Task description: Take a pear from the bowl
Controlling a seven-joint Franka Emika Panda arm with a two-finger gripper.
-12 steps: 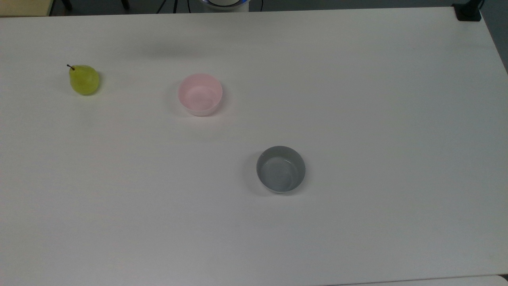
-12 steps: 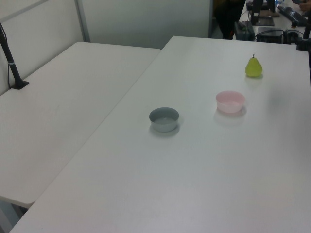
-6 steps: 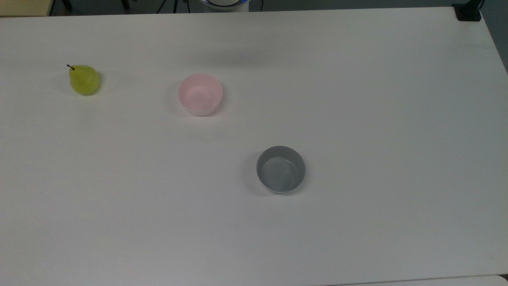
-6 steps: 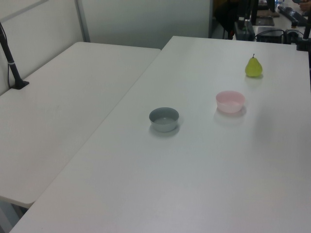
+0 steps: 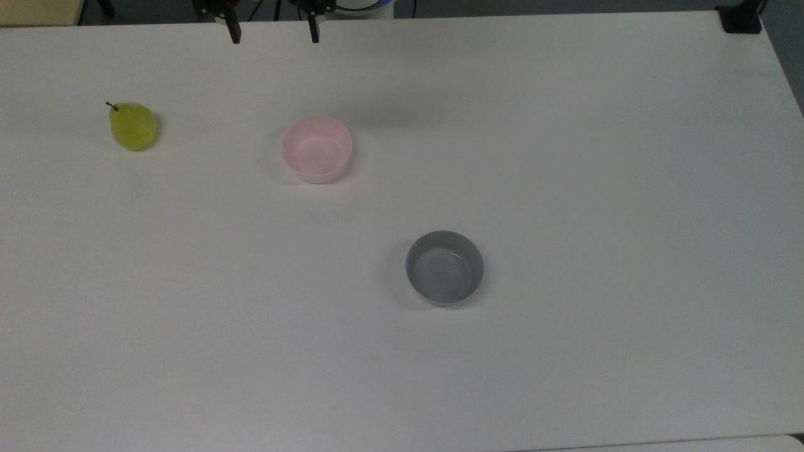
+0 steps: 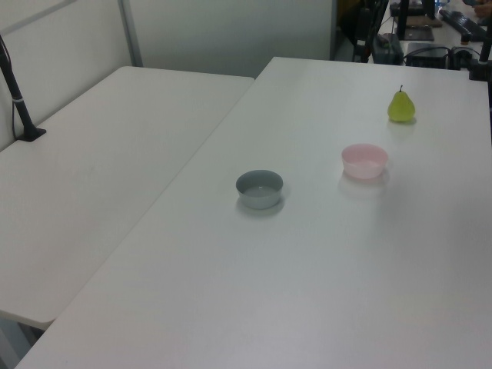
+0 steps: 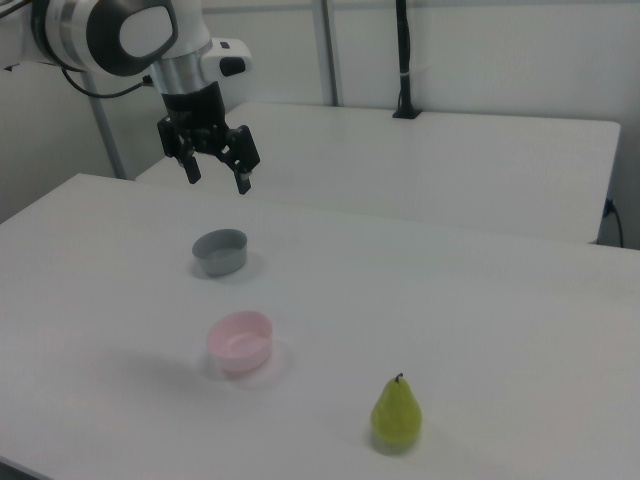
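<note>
Pear (image 5: 133,126) standing upright on the surface (image 5: 565,157), outside the empty pink bowl (image 5: 317,149) and well apart from the tool (image 7: 216,169). The tool hangs high, fingers spread wide, holding nothing, probably readied for a descent. Grey bowl (image 5: 445,267) lies beyond.

Spread-fingered hand (image 7: 216,176) high up near pink bowl (image 7: 220,251), pear (image 7: 397,414) on table (image 7: 480,300)
</note>
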